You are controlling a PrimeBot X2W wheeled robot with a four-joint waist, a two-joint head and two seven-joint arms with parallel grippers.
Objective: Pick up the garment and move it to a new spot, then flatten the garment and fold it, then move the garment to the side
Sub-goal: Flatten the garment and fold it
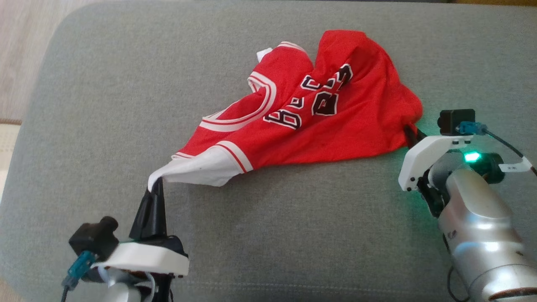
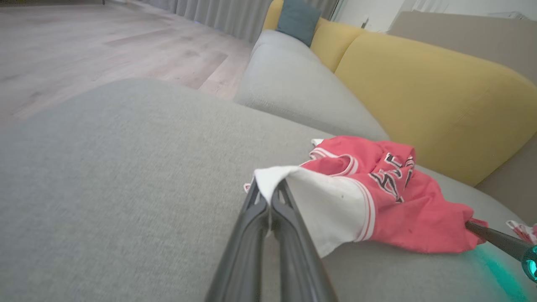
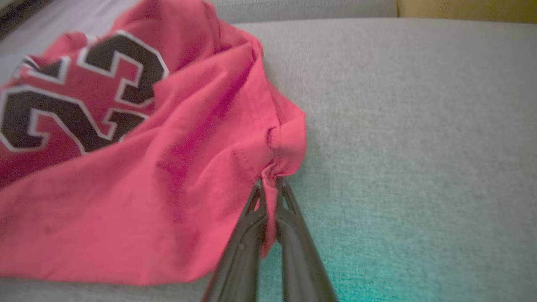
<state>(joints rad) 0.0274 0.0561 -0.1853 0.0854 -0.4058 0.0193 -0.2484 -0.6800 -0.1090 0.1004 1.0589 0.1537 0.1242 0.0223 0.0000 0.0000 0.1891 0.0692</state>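
Note:
The garment (image 1: 319, 105) is a red jersey with white short sleeves and white trim and black numerals, lying crumpled on a grey cushion (image 1: 105, 126). My left gripper (image 1: 156, 184) is shut on its white corner at the lower left, and the cloth is pulled taut toward it. In the left wrist view that white corner of the garment (image 2: 335, 205) drapes over my left gripper (image 2: 268, 191). My right gripper (image 1: 413, 133) is shut on the red hem at the garment's right edge. The right wrist view shows the garment (image 3: 126, 176) pinched between the dark fingers of my right gripper (image 3: 270, 184).
The grey cushion's rounded left edge (image 1: 46, 63) drops to a pale wood floor (image 1: 21, 50). In the left wrist view a yellow sofa back (image 2: 440, 96) and a blue pillow (image 2: 298, 19) stand beyond the cushion, with wood floor (image 2: 105, 37) to the left.

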